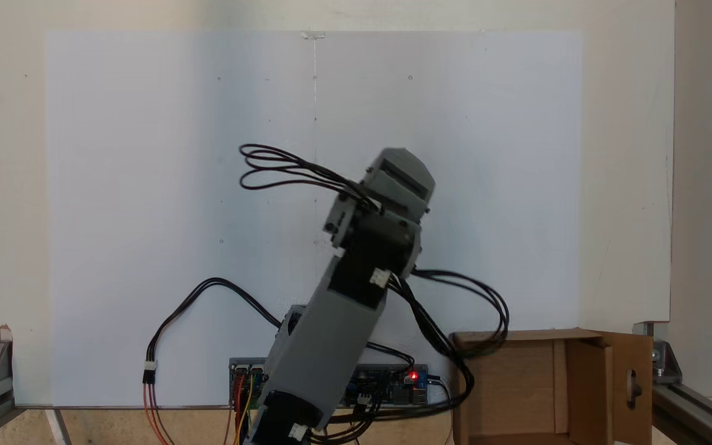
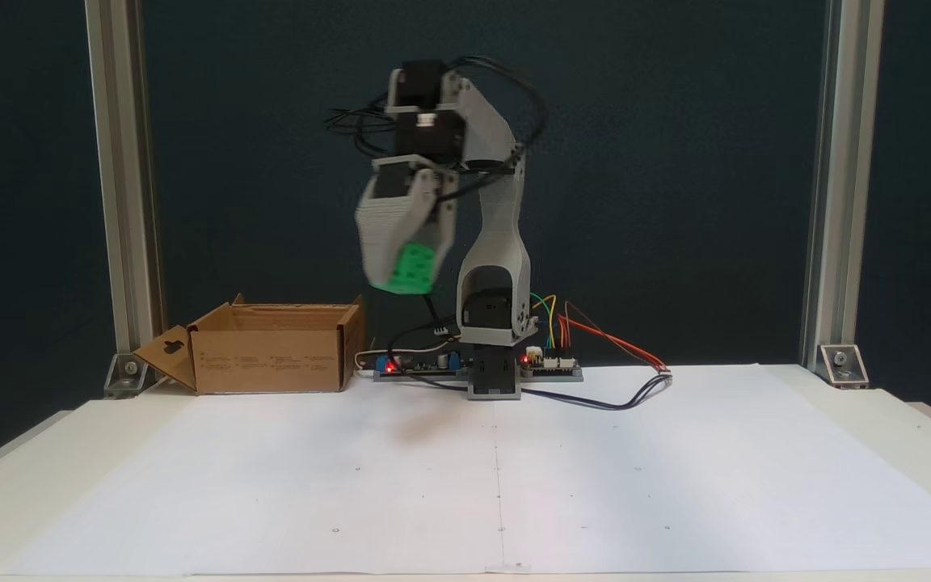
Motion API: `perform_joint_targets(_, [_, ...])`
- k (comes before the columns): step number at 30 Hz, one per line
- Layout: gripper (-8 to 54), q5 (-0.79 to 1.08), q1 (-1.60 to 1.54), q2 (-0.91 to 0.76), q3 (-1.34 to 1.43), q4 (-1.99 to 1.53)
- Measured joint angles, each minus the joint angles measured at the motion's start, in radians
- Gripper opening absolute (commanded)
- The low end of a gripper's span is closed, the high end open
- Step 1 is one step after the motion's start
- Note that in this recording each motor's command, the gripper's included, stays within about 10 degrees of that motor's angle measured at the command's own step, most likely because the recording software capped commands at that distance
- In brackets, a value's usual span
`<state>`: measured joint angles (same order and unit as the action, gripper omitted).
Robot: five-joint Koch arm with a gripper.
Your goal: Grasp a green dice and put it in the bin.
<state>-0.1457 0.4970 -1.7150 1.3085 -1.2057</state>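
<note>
High above the table hangs the green dice (image 2: 411, 267), held between the grey jaws of my gripper (image 2: 405, 271), which is shut on it. It is up and a little to the right of the bin (image 2: 271, 356), a brown cardboard box with open flaps, one with an oval cut-out. From above, the bin (image 1: 517, 383) stands at the lower right, and the gripper covers the dice.
A white paper sheet (image 2: 514, 477) covers the table. The arm's base and circuit boards (image 2: 506, 368) with coloured wires sit at the back middle. Aluminium posts (image 2: 122, 186) stand at both back corners. Black cables (image 1: 455, 309) loop near the bin's edge.
</note>
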Motion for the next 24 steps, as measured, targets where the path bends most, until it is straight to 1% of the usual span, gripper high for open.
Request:
perform_joint_targets(6, [11.5, 0.166, 0.313, -0.083, 0.0, -0.094])
perform_joint_targets(11, [11.5, 0.296, 0.566, -0.114, 0.0, -0.101])
perform_joint_targets(19, [11.5, 0.457, 0.888, -0.107, -0.067, -0.078])
perform_joint_targets(24, [11.5, 0.512, 1.017, -0.011, -0.067, 0.011])
